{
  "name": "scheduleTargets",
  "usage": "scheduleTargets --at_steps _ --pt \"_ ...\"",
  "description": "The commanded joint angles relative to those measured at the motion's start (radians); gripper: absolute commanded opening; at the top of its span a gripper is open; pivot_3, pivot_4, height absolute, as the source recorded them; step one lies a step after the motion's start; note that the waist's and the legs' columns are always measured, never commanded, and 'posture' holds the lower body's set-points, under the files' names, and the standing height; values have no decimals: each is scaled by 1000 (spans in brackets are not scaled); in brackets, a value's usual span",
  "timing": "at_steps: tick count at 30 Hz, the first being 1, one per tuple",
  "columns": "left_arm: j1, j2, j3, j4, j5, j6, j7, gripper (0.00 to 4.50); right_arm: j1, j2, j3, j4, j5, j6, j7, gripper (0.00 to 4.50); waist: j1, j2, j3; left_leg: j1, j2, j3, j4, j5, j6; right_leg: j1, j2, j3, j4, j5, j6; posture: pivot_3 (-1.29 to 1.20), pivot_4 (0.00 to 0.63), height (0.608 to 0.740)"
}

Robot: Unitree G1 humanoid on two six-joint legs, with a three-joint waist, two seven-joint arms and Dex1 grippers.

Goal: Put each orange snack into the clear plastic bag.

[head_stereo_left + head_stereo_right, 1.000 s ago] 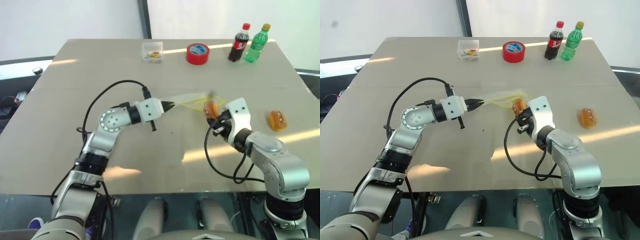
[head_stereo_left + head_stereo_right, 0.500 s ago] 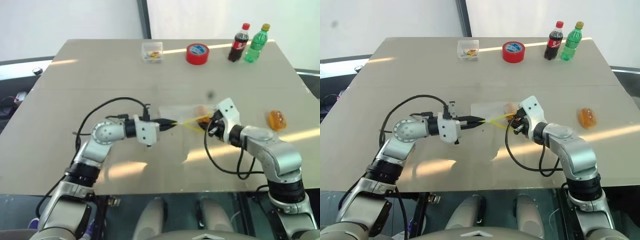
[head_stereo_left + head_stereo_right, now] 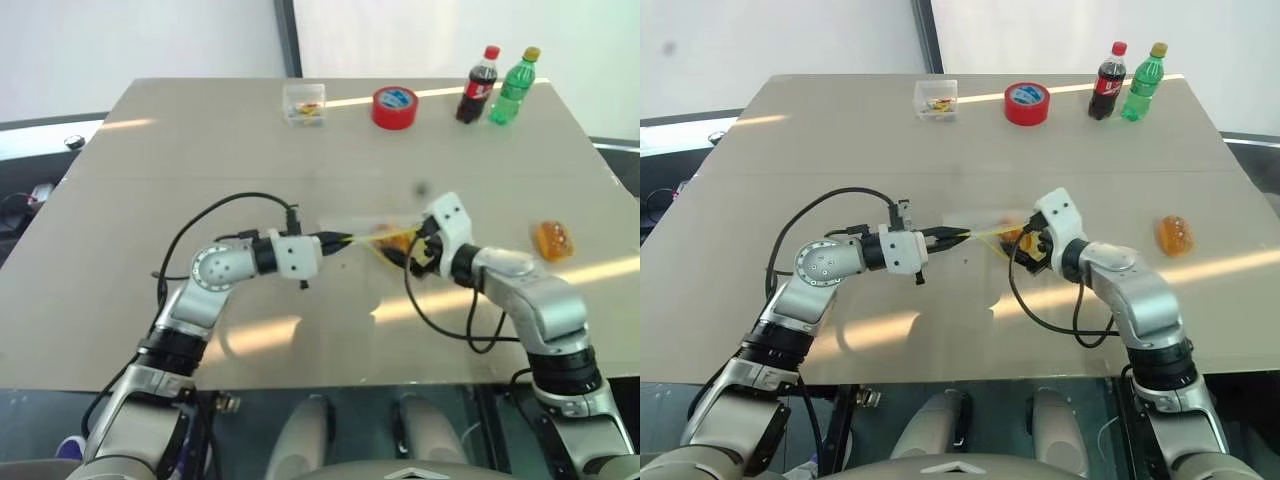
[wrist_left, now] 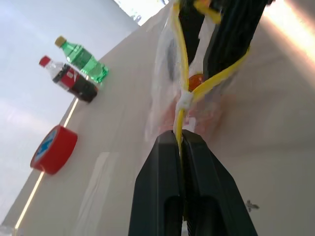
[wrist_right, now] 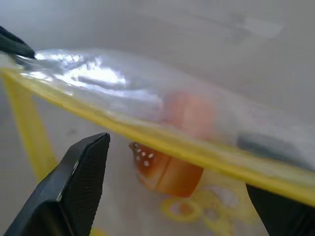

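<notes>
The clear plastic bag (image 3: 375,228) hangs just above the table's middle, and my left gripper (image 3: 338,240) is shut on its yellow seal strip (image 4: 179,98). One orange snack (image 5: 167,174) lies inside the bag's mouth, below the strip. My right gripper (image 3: 415,250) is at the bag's opening, jaws wide apart on either side of that snack without touching it. The other orange snack (image 3: 553,240) rests on the table to the right, well clear of both grippers.
Along the table's far edge stand a small clear box (image 3: 305,104), a red tape roll (image 3: 395,107), a cola bottle (image 3: 479,85) and a green bottle (image 3: 514,87). Black cables loop from both wrists over the tabletop (image 3: 150,200).
My right gripper has opened and let go of the orange snack, which now lies in the bag. The left gripper keeps its hold on the seal strip and has sunk slightly.
</notes>
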Motion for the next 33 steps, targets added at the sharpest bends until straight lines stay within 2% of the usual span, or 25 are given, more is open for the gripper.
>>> scheduleTargets --at_steps 1,3,7,10,13,21,28,33 --pt "-19 -14 35 -36 8 87 58 0 67 -56 -129 -161 92 31 32 4129 2 0 0 0 0 0 0 0 0 0 0 0 0 0 0 0 150 740" --pt "-29 -18 36 -41 13 127 70 0 100 -70 -188 -201 138 39 30 4129 1 0 0 0 0 0 0 0 0 0 0 0 0 0 0 0 150 740" --pt "-55 -29 41 -54 28 230 99 0 176 -111 -310 -241 133 -24 -17 4129 0 0 0 1 0 0 0 0 0 1 0 0 1 0 0 0 150 740" --pt "-66 -38 29 -88 46 222 119 0 181 -119 -337 -226 165 -22 -27 4129 -5 0 0 1 0 1 0 0 0 1 0 0 1 0 0 0 150 740" --pt "-86 -53 -2 -139 75 157 138 0 162 -128 -216 -188 131 -43 -46 4129 -5 0 0 1 0 1 0 0 0 1 1 1 1 0 0 0 150 740" --pt "-154 -46 -43 -142 142 104 135 0 -63 -111 123 36 -61 -185 -66 4129 -6 0 0 1 0 2 0 0 0 1 1 1 1 0 0 0 150 740" --pt "-223 -24 -5 -108 211 106 196 0 -288 -32 212 359 -213 -439 -74 4129 -5 0 0 1 -1 1 0 0 0 0 1 1 1 0 0 0 150 740" --pt "-256 26 20 -83 221 61 217 0 -381 10 199 514 -283 -599 -90 4129 -6 0 0 0 -1 2 0 0 0 -1 0 1 0 0 0 0 150 740"
